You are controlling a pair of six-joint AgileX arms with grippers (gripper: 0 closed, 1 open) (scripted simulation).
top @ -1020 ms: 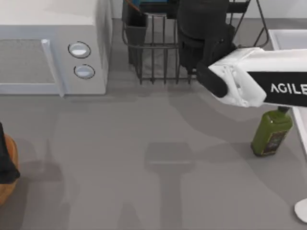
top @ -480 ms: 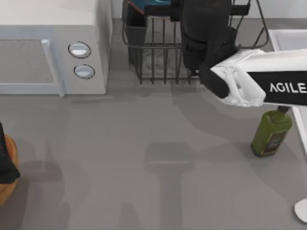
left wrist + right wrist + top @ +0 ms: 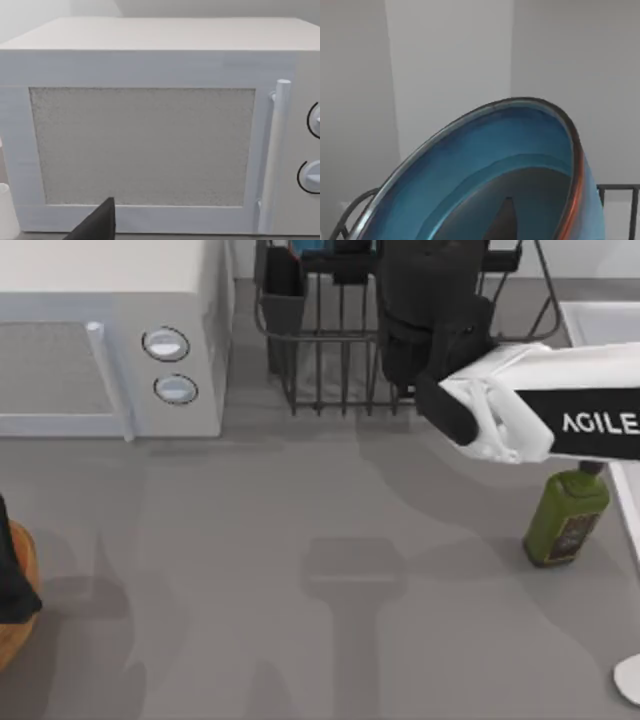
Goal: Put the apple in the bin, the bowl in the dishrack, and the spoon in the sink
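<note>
The teal-blue bowl (image 3: 485, 165) with its reddish rim hangs tilted just above the black wire dishrack (image 3: 330, 350), and a sliver of it peeks out at the rack's back edge (image 3: 296, 247). My right gripper (image 3: 504, 222) is shut on the bowl, with one dark finger inside it. My right arm (image 3: 520, 415) reaches from the right over the rack. The spoon (image 3: 630, 680) shows as a white rounded end at the front right. The sink (image 3: 600, 318) lies at the right edge. The orange-brown bin (image 3: 18, 600) sits at the left edge, with my left arm (image 3: 10, 570) parked over it. The apple is out of view.
A white microwave (image 3: 110, 340) (image 3: 150, 145) with two round knobs stands at the back left, straight ahead of the left wrist camera. A green oil bottle (image 3: 566, 515) stands upright near the right side, under my right arm.
My right arm shifted slightly right and toward the back with the bowl. The teal sliver at the rack's back edge shrank. The left arm stayed still.
</note>
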